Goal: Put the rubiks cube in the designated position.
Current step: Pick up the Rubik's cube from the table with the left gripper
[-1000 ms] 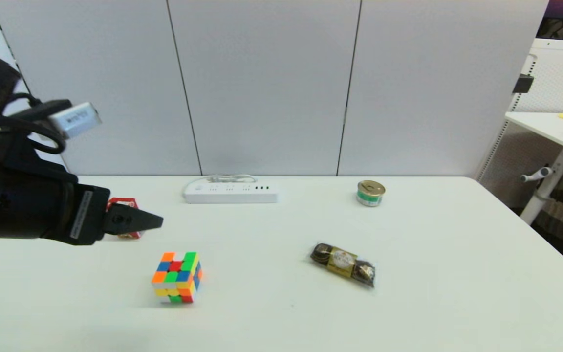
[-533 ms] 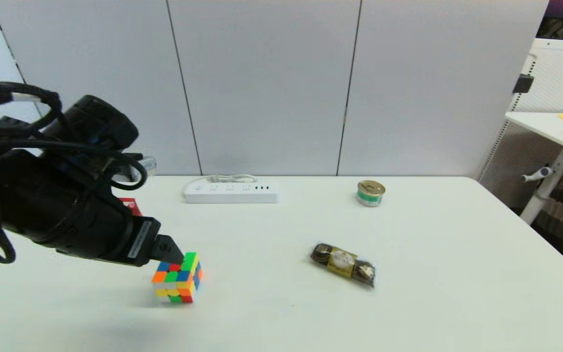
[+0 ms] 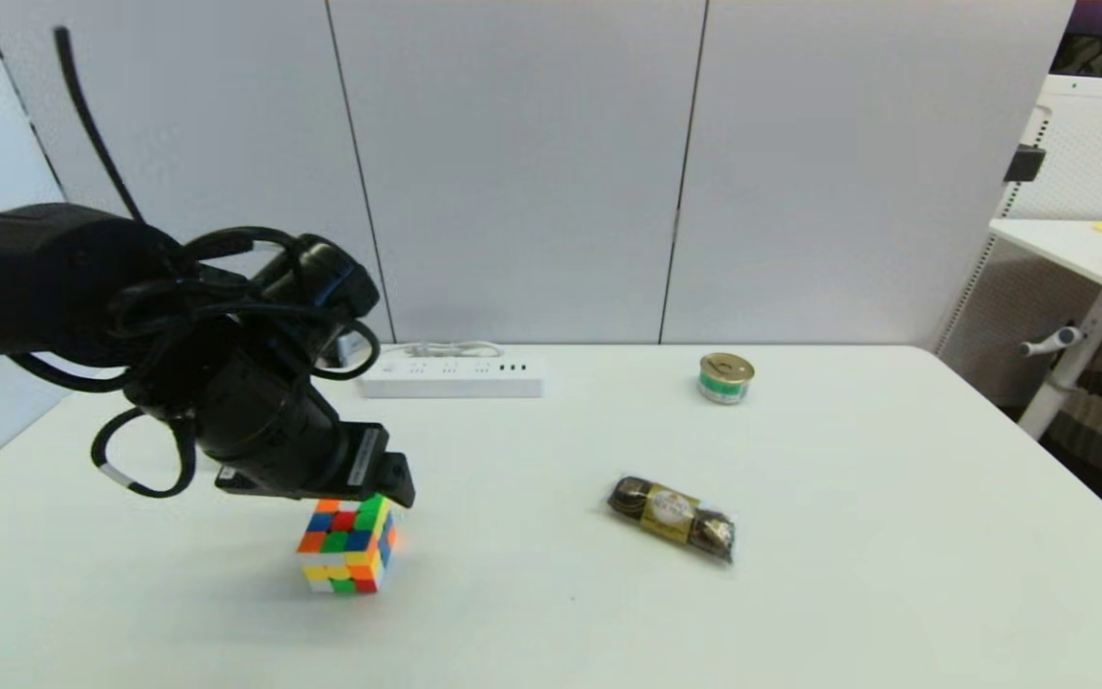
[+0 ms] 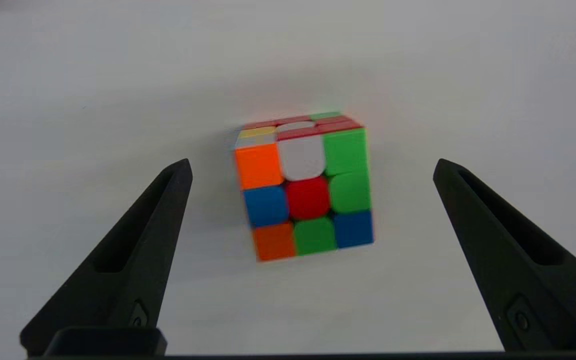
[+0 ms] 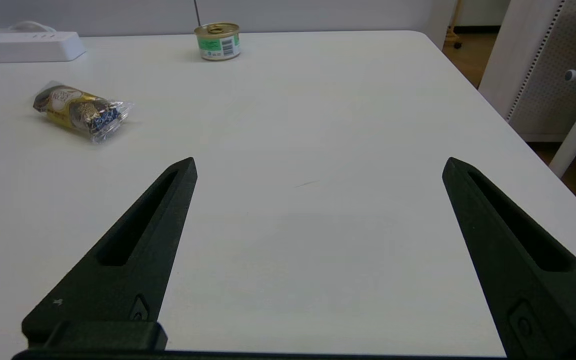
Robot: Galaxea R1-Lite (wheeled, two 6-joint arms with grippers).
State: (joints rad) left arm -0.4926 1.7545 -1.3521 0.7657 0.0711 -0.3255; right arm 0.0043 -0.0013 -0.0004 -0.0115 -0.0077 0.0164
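Now the left end effector (image 4: pixel 310 167) hangs right above the rubiks cube (image 3: pixel 347 543), fingers spread wide and empty.

Nothing is gripped yet: the cube sits flat on the white surface (image 3: pixel 848 536), near the front on the robot's left, so the pickup, the carry and the set-down at the designated position all look left to do. The head view shows the black wrist crowding the cube's top edge, yet its fingers are hidden there. The left wrist view fills that in: 2 black fingers (image 4: pixel 138 250) stand well apart either side of the cube, touching nothing. The right end effector (image 5: pixel 318 165) shows only in its own wrist view, also wide open over bare surface, with a chocolate pack (image 5: pixel 79 111) and a small can (image 5: pixel 217 41) beyond.
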